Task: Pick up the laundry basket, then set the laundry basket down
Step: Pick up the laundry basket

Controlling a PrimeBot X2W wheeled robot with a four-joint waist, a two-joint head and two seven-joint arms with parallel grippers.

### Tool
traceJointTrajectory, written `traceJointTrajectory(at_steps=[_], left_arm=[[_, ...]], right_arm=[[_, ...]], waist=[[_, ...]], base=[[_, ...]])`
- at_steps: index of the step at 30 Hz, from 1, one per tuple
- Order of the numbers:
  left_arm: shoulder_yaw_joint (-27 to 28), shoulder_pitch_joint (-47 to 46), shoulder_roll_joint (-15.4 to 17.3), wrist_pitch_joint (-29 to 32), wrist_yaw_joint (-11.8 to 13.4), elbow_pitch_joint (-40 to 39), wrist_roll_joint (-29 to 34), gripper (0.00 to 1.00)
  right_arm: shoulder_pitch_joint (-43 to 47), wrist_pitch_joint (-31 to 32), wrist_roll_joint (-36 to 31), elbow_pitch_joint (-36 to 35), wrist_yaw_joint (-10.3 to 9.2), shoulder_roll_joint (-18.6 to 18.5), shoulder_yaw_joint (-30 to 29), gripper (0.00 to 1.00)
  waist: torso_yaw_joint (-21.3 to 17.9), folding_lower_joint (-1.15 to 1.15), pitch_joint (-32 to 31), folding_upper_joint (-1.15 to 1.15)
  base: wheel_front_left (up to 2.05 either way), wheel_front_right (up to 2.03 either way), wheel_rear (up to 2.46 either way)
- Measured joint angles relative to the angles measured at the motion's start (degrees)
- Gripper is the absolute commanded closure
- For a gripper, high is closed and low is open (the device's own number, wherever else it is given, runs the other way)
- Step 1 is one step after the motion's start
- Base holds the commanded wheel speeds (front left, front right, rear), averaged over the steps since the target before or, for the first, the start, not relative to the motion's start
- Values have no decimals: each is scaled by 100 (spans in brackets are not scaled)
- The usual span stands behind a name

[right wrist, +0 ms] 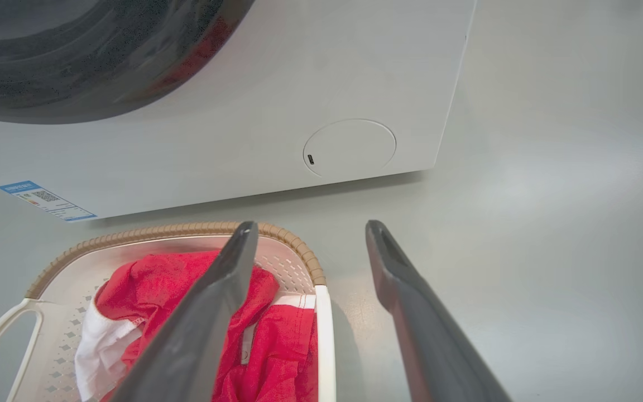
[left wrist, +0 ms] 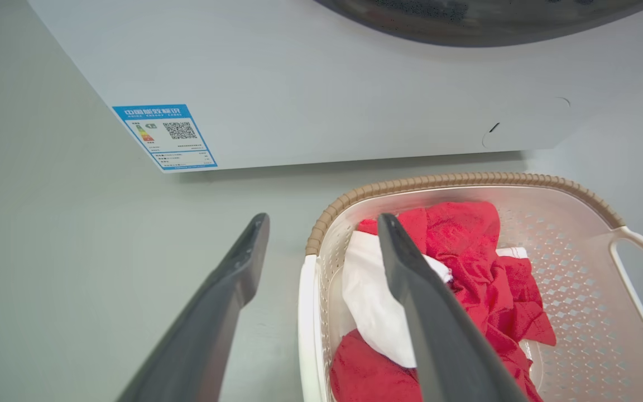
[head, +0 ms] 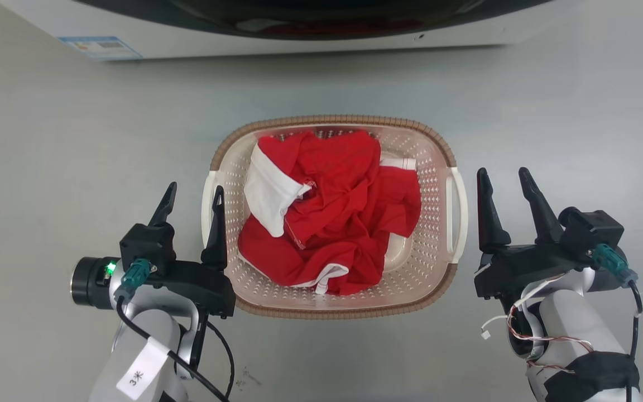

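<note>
The laundry basket (head: 432, 223) stands upright on the grey floor (head: 76, 145), near the front of the washer (head: 321, 39) but apart from it. It is cream-white plastic, rounded-rectangular, with perforated walls, a brown woven-look rim (head: 332, 119) and a white loop handle (head: 462, 215) on each short side. A crumpled red garment (head: 349, 212) with white trim lies inside, covering most of its bottom
</note>
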Motion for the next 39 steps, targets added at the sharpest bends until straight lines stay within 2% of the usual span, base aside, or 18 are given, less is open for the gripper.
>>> traceJointTrajectory(at_steps=[14, 30, 39], left_arm=[[-98, -428, -38, -27, -98, 871, 0, 0], [-10, -884, -45, 74, -98, 1797, -142, 0], [-89, -1045, -86, 40, -157, 2149, -148, 0]], right_arm=[[-405, 0, 2, 869, 2, -3, 167, 0], [-924, -1, 240, 1340, 1, -7, 609, 0], [-940, 0, 435, 1615, -8, -13, 853, 0]], waist=[[29, -1, 601, -1], [1, -1, 1153, -1], [33, -1, 1215, -2]], base=[[0, 0, 0], [0, 0, 0], [0, 0, 0]])
